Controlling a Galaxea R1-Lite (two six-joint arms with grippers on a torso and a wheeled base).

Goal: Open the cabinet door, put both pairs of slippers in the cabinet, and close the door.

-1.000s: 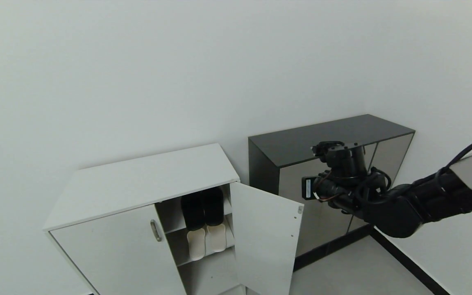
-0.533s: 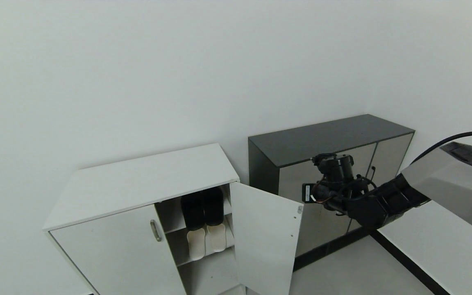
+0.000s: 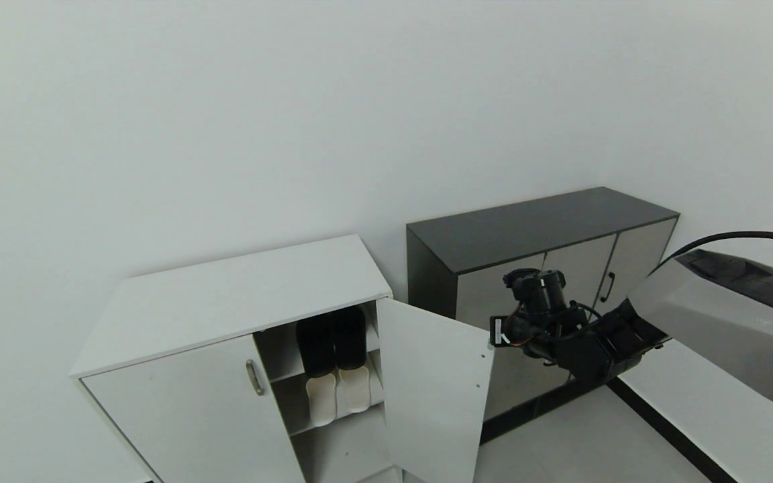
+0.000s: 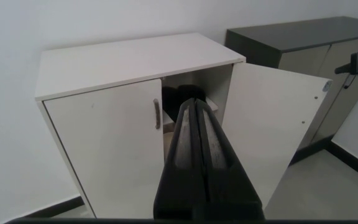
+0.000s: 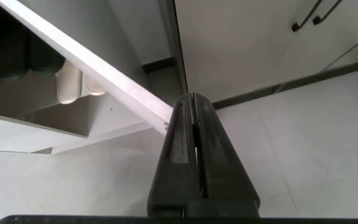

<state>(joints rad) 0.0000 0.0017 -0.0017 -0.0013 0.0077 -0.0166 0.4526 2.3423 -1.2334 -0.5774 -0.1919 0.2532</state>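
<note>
My right gripper [image 5: 193, 101], fingers together (nothing held), sits at three o'clock of the open cabinet door [image 3: 433, 389]; left gripper [image 4: 196, 107], also shut and empty, is in front of the white cabinet.

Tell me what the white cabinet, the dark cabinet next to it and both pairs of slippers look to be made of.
White cabinet: likely laminated board, matte white; flat panels, small drilled holes inside the open door. Dark cabinet: probably board, matte black top, smoother grey door fronts with a slight sheen. Black slippers and cream slippers: smooth moulded look, perhaps foam or rubber; unsure.
</note>
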